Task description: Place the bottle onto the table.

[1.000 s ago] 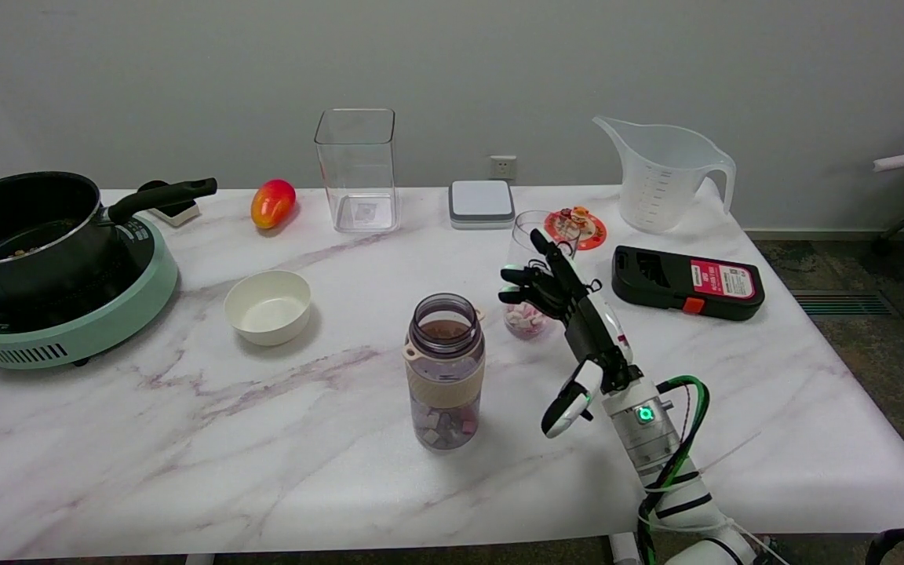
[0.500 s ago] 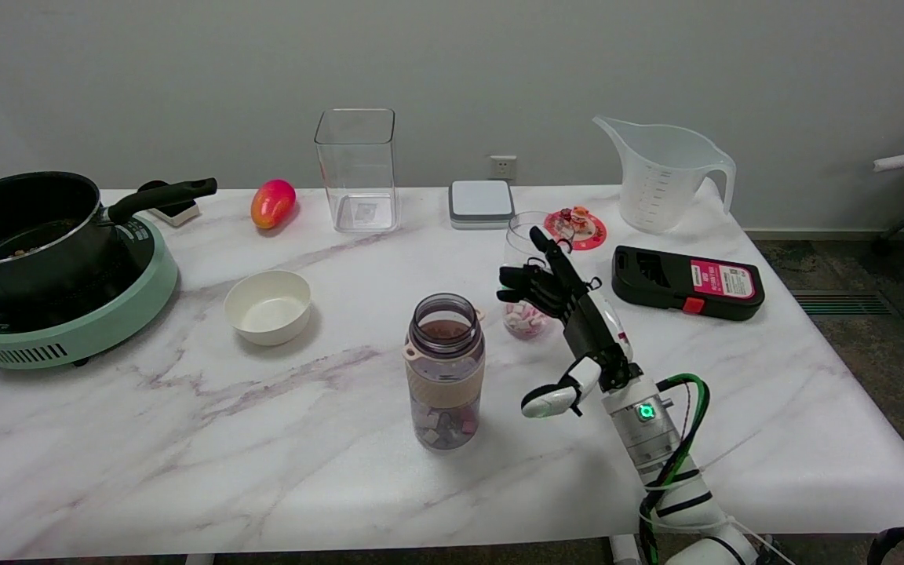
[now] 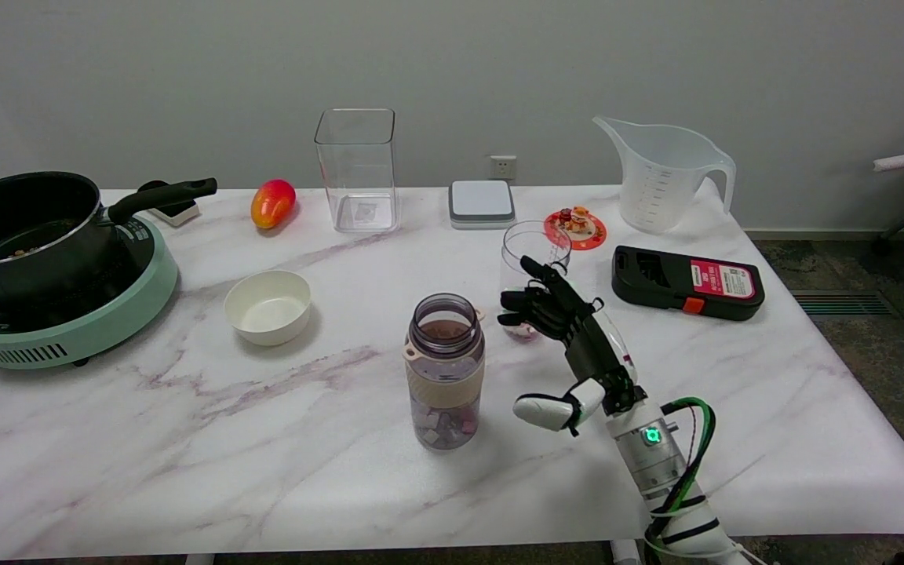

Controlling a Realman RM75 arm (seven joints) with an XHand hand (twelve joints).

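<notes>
Bottle (image 3: 445, 370) of smoky clear plastic, uncapped and banded in beige, stood upright on the white marble-patterned table (image 3: 185, 439) near its middle, small coloured pieces lying at its bottom. The robot's black-and-white right hand (image 3: 570, 345) hovered just beside it at three o'clock — released, fingers spread, thumb pointing toward the bottle, grasping nothing and not touching it. Behind the fingers, at about one o'clock from the bottle, a clear drinking glass (image 3: 534, 259) stood partly hidden by the hand.

Farther back along the wall edge sat a tall square clear container (image 3: 356, 169) at eleven o'clock, a red-and-yellow mango (image 3: 272, 202) to its left, a flat white-and-grey square lid (image 3: 481, 202) at twelve, and a translucent measuring jug (image 3: 665, 173) at one o'clock. A round red coaster bearing small figurines (image 3: 575, 226) lay beside the glass, and a black rectangular case with a red-and-white label (image 3: 687, 282) lay at two o'clock. At ten o'clock rested a small white bowl (image 3: 267, 306); beyond it, at the table's left edge, a black saucepan (image 3: 24, 227) sat on a mint-green induction hob (image 3: 83, 326) — its handle pointing toward the mango.
</notes>
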